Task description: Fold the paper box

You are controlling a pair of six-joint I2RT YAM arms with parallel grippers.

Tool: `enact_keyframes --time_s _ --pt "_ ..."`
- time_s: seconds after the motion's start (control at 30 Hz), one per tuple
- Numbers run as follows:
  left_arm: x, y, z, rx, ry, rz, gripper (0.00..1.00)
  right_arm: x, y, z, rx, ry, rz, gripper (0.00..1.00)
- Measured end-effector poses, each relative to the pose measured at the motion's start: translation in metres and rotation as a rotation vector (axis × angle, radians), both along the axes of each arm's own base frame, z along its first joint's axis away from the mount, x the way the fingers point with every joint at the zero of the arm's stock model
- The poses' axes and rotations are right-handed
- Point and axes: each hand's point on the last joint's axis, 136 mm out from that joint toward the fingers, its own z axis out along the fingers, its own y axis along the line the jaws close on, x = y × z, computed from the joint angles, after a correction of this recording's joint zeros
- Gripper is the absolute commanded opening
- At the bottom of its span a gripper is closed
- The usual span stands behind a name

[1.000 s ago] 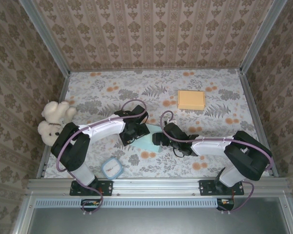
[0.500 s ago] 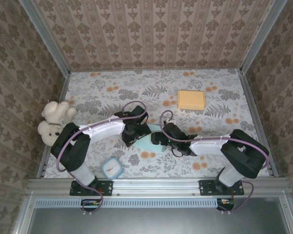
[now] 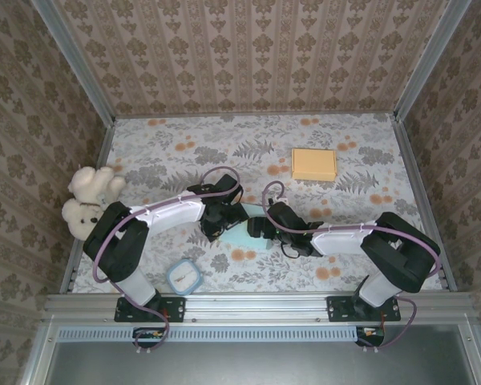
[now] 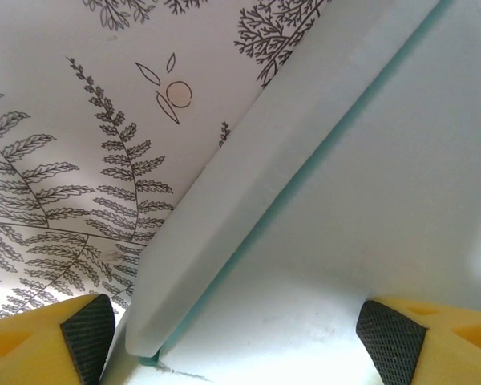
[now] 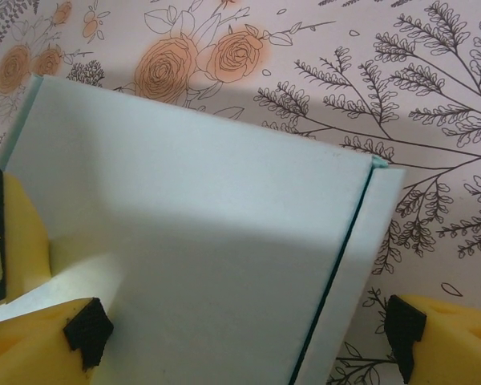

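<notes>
The paper box [image 3: 242,235] is a pale teal flat sheet lying on the floral tablecloth between the two arms. My left gripper [image 3: 217,222] hangs low over its left part, jaws wide open. In the left wrist view the box [image 4: 369,200] and a folded side flap [image 4: 224,224] lie under the left gripper [image 4: 239,345], between its black pads [image 4: 84,337]. My right gripper [image 3: 261,228] is open at the box's right edge. In the right wrist view the box panel [image 5: 200,241] and a narrow edge flap [image 5: 361,265] span the open right gripper [image 5: 246,329].
A white teddy bear [image 3: 88,200] sits at the left table edge. A flat orange box [image 3: 313,164] lies at the back right. A small square teal-rimmed object [image 3: 183,277] rests near the front by the left arm's base. Walls enclose three sides.
The right gripper has edged slightly left toward the box. The left gripper has barely shifted and stays open over the box.
</notes>
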Motion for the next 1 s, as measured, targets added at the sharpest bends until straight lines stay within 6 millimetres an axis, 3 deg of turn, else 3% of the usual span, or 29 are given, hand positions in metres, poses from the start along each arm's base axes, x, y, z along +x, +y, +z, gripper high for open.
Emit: enact_keyframes --time_s 0.53,0.8,1.0 --pt "0.003 -0.004 -0.001 -0.046 -0.017 0.001 0.9 -0.028 -0.013 0.013 -0.022 0.01 0.03 0.87" --pt "0.003 -0.004 -0.001 -0.052 -0.019 0.001 0.89 -0.042 -0.011 0.037 0.014 -0.039 0.051 0.71" --pt "0.003 -0.004 -0.002 -0.057 -0.021 0.004 0.89 -0.054 -0.015 0.024 0.003 -0.004 0.056 0.66"
